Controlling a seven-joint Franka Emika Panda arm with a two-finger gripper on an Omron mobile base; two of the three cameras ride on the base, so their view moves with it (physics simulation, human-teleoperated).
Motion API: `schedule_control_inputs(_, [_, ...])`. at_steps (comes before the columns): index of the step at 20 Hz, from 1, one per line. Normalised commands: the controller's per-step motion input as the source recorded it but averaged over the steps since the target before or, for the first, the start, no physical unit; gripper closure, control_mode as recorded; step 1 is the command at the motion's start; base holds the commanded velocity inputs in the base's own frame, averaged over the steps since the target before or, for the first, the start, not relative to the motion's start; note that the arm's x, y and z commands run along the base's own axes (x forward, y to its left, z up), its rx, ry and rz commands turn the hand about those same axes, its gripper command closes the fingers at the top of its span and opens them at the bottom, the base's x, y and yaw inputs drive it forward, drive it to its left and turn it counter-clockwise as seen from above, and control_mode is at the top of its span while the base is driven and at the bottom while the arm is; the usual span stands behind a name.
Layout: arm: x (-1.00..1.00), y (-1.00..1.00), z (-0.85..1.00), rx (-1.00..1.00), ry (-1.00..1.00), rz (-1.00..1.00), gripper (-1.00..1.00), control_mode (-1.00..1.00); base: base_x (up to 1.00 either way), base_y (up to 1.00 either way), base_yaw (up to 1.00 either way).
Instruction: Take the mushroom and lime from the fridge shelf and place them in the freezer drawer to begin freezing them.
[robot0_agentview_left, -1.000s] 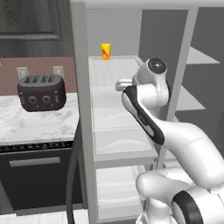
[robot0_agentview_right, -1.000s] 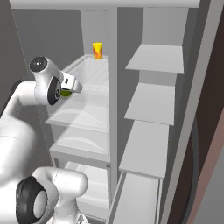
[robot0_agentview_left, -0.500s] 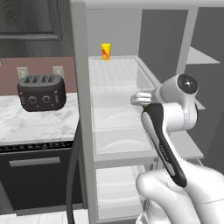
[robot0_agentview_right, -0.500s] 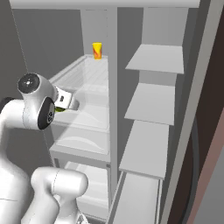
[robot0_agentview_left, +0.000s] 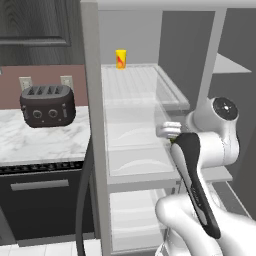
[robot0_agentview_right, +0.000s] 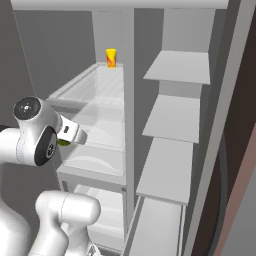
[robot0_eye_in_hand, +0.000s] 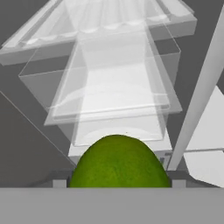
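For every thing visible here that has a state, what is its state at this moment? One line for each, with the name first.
gripper: closed on the lime, in front of the clear bins
lime: held in the gripper, off the shelf
fridge shelf: bare except for the yellow cup
yellow cup: upright at the shelf's back
toaster: slots empty

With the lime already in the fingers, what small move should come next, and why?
Probably lower the lime toward the freezer drawer. The gripper holds it out in front of the clear bins, off the fridge shelf, so only the drop-off remains.
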Motion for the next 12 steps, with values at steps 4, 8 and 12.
schedule_control_inputs(4, [-0.14, 0.0, -0.18, 0.0, 0.22, 0.0, 1.0, -1.0, 0.0, 0.0, 0.0])
schedule_control_inputs(8, [-0.34, 0.0, -0.09, 0.0, 0.17, -0.01, 1.0, -1.0, 0.0, 0.0, 0.0])
schedule_control_inputs(12, [0.0, 0.0, 0.0, 0.0, 0.0, 0.0, 1.0, 1.0, -0.92, 0.0, -0.04])
